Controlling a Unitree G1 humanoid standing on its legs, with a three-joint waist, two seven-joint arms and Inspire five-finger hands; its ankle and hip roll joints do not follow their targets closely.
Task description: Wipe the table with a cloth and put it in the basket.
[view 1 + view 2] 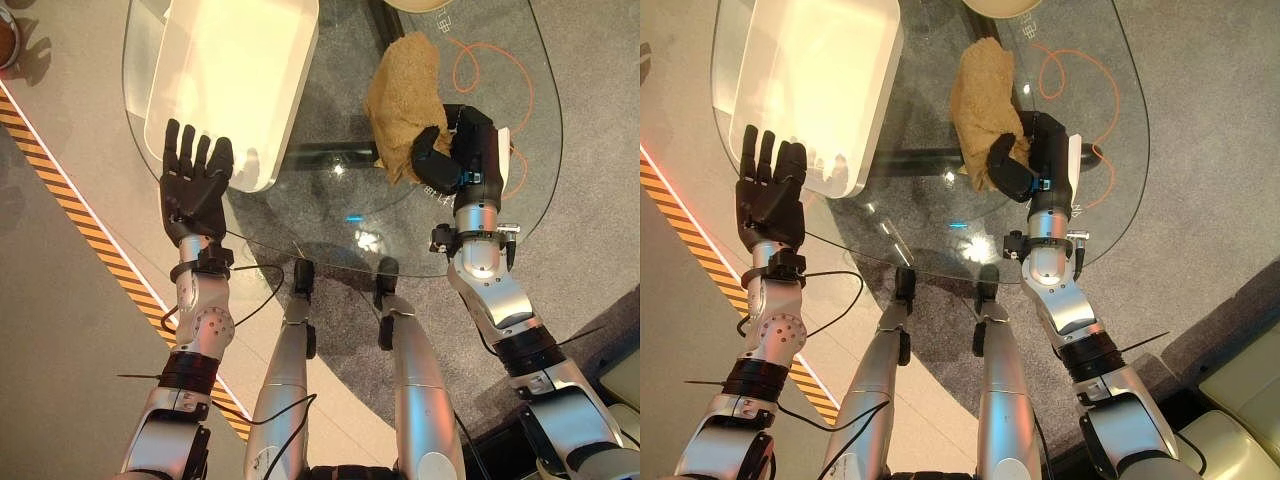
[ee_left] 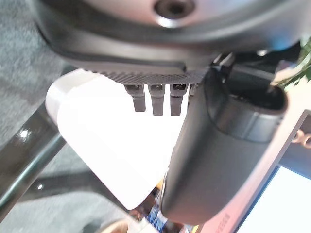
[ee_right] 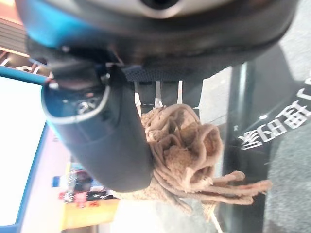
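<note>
My right hand (image 1: pixel 455 150) grips the tan cloth (image 1: pixel 402 100) above the glass counter (image 1: pixel 340 215); my left hand (image 1: pixel 193 180) hovers flat, fingers straight, beside the white basket (image 1: pixel 235 70).

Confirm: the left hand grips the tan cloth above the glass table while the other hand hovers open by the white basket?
Hands swapped. The right hand grips the tan cloth above the glass table, per its wrist view; the left hand hovers open by the white basket.

1. The right hand (image 1: pixel 455 150) curls its fingers round the near end of a tan cloth (image 1: pixel 402 100) held above the glass table (image 1: pixel 330 215).
2. The left hand (image 1: pixel 193 182), fingers straight, hovers at the near corner of a white basket (image 1: pixel 235 75).
</note>
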